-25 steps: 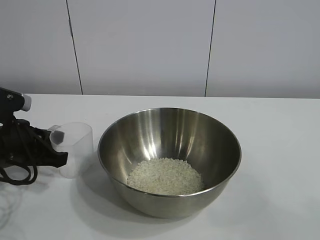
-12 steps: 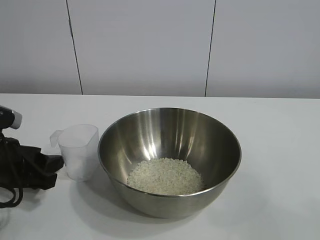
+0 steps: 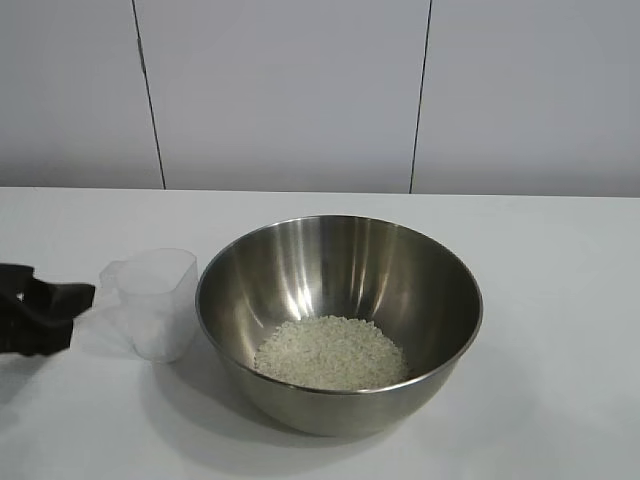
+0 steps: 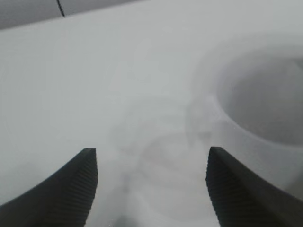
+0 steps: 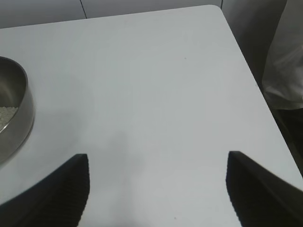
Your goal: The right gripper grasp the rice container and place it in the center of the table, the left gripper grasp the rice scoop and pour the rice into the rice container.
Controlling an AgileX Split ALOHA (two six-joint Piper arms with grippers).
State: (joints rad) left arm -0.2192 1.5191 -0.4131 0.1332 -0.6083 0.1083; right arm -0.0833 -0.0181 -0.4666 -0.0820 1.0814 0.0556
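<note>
Looking down at the flat white table [image 3: 560, 300], we've got the big shiny stainless-steel rice container [image 3: 339, 320] sitting around the middle, a bit toward the near edge, with a heap of small white uncooked rice [image 3: 330, 353] in its bottom. Just beside it on the left-edge side stands the small clear plastic rice scoop [image 3: 152, 305], upright, and we can't tell if the two touch. Our black left gripper [image 3: 62, 312] sits low by the table's left edge, near the scoop but apart from it, with its fingers [image 4: 71, 189] spread wide and nothing between them. Over on the other side, our black right gripper [image 5: 156, 189] is spread wide too, above bare table near the right edge, well apart from the bowl.
</note>
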